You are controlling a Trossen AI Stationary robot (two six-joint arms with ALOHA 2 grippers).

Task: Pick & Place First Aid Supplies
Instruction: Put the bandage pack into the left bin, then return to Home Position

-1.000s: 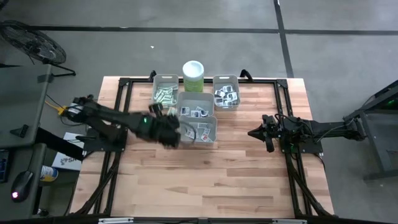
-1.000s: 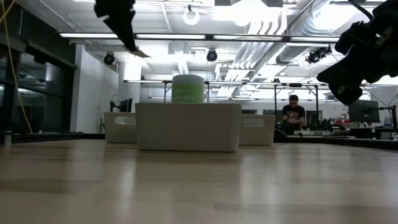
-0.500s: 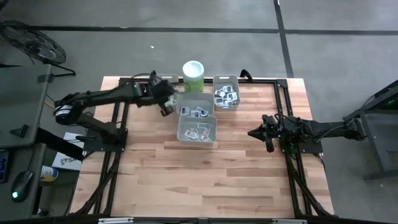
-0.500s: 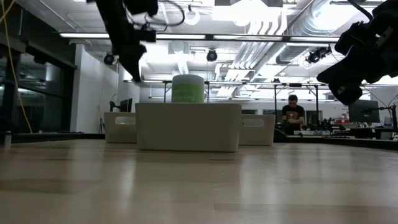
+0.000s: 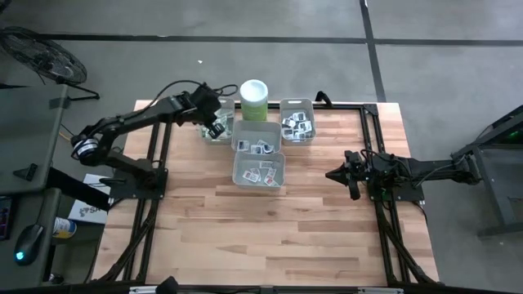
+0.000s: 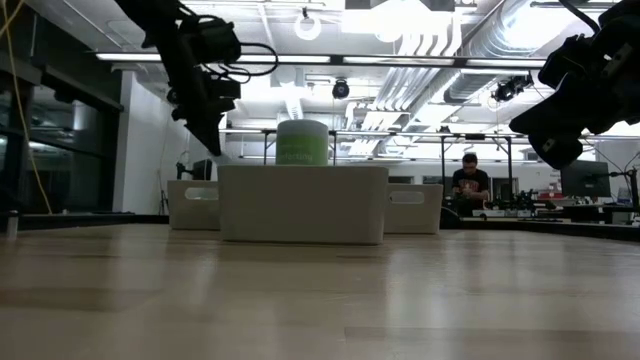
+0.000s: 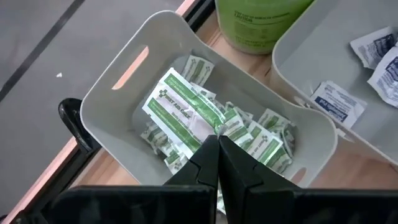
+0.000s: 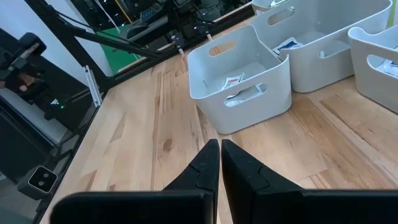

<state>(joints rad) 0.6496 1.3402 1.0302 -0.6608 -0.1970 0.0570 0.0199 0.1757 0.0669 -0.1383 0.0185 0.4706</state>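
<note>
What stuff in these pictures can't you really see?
- Low view: the bins' contents, hidden behind the front bin's wall.
- Left wrist view: whether the left end effector pinches a green-white strip; its shut fingertips cover that spot.
- High view: print on the white square packets, too small.
- Low view: most of the right arm, cut off by the edge.

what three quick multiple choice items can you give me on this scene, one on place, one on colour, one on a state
1. The left gripper hangs over:
A. the bin of green-white strips
B. the bare table
C. the canister

2. The canister has a lid that is:
A. red
B. white
C. black

3. The right gripper is:
A. wide open
B. shut on a packet
C. shut, holding nothing

Key: 1 A, the left wrist view looks straight down into that grey bin. 2 B, the high view shows a white top on a pale green body. 3 C, its fingers meet over bare wood in the right wrist view.
</note>
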